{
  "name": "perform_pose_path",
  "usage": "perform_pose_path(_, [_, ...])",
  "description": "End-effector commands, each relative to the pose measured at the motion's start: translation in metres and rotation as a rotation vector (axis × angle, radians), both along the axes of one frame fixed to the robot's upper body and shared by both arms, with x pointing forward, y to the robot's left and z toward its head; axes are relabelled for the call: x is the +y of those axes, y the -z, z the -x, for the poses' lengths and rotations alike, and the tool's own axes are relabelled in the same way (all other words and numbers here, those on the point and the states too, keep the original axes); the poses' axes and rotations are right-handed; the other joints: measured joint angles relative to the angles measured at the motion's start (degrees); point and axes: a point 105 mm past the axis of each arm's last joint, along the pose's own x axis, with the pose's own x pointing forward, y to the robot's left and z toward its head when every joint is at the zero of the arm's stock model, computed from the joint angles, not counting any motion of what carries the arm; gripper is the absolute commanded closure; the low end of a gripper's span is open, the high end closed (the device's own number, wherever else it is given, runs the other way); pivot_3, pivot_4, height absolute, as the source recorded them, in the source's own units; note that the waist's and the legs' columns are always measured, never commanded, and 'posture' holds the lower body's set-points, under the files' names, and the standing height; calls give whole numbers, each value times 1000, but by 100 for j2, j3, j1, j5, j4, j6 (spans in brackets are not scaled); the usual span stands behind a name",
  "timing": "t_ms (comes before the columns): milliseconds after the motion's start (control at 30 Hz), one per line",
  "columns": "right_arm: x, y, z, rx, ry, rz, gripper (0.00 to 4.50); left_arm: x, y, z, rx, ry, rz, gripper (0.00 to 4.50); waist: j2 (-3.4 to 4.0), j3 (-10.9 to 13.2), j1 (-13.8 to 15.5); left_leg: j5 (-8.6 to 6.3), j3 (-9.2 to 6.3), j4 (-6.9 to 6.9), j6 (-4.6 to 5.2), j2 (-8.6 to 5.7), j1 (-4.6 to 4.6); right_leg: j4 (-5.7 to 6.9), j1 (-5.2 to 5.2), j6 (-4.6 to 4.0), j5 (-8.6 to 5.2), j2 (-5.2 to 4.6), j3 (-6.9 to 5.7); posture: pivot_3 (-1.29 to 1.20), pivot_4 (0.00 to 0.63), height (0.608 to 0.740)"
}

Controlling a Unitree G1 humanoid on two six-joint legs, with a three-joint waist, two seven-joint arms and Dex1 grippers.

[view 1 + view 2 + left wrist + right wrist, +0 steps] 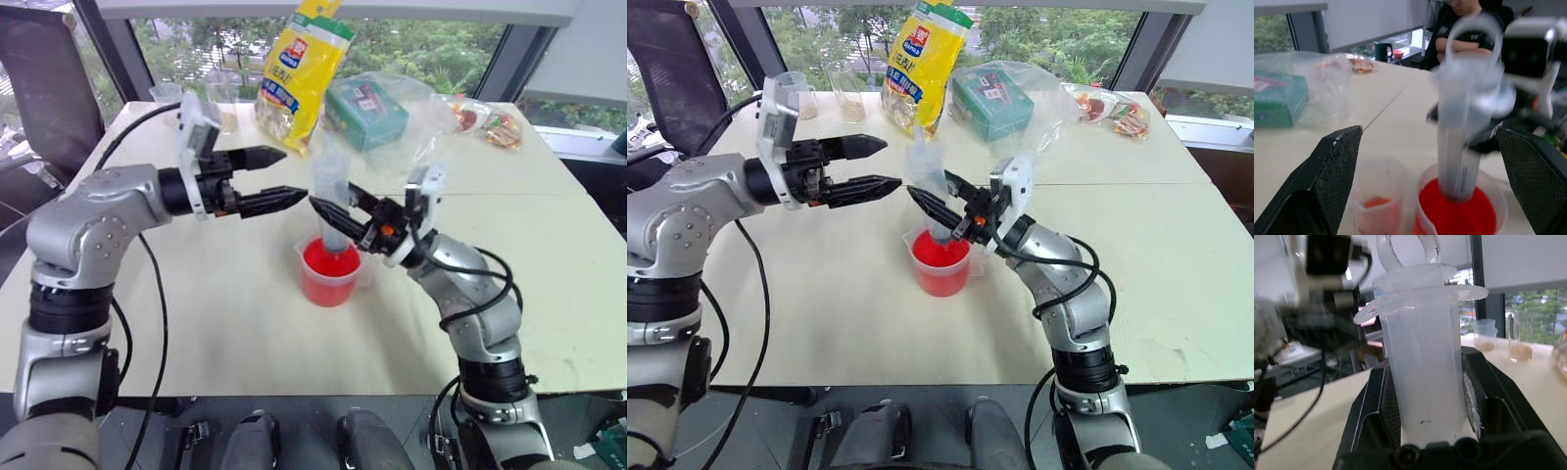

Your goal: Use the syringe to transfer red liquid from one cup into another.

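over the middle of the pale table (225, 323) we hold the syringe (333, 201) upright in our right gripper (343, 220), the two black fingers clamped on its thick clear barrel, with its lower end dipped into the red liquid (329, 262) inside the handled beaker (328, 284). our right arm comes up from the near right with the elbow bent and the wrist angled inward and slightly upward, so the gripper reaches leftward to the barrel. our left arm stretches across from the left with the forearm about level, and the left gripper (276, 178) points toward the syringe with its fingers spread wide and grasping nothing, the tips just beside the barrel but apart from it. just beside the beaker stands the small clear cup (1378, 205), holding a little reddish residue at its bottom. farther back on the table lie a yellow snack bag (299, 73) and a green box (364, 113) under clear plastic wrap.
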Motion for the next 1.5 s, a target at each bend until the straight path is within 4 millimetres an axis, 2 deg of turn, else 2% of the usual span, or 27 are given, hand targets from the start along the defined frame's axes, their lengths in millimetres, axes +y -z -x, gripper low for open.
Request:
perform_pose_path(33, [2,-3,5,-52,-2,-5,3175,-7,-14,8,-41,51,9,0,0,0,-1,0,0,0,0,0,0,0,0,0,0,0,0,0,150,740])
perform_pose_path(267, [2,2,2,-45,8,-1,3175,-20,-2,16,-22,137,-46,0,0,0,-10,2,-1,0,-4,2,1,2,-1,0,0,3,0,0,150,740])
perform_pose_path(500, [2,3,0,-48,13,4,3175,-26,-4,18,-28,167,-43,0,0,0,-8,3,-1,0,-4,1,1,2,0,0,0,2,0,0,150,740])
perform_pose_path(833, [4,0,-4,-53,10,15,3175,-14,-8,29,-11,172,-60,0,0,0,-11,2,-2,0,-4,2,1,2,0,0,0,2,0,0,150,740])
perform_pose_path(1033, [4,2,-5,-50,1,27,3175,-18,-11,35,-12,192,-50,0,0,0,-4,2,-3,0,-4,1,1,2,0,0,0,1,0,0,150,740])
perform_pose_path(1300, [8,3,-4,-44,-11,35,3175,-29,-6,24,-2,196,-5,0,0,0,-4,2,-3,1,-4,1,1,2,1,0,0,1,0,0,150,740])
perform_pose_path(1400, [8,3,-3,-45,-12,38,3175,-33,-4,19,2,191,14,922,0,0,-4,3,-3,1,-4,1,1,3,1,0,0,1,0,0,150,740])
perform_pose_path(1500, [8,3,-2,-43,-14,40,3175,-36,-3,16,5,188,26,2458,0,0,-11,3,-2,1,-4,1,1,3,0,0,0,2,0,0,150,740])
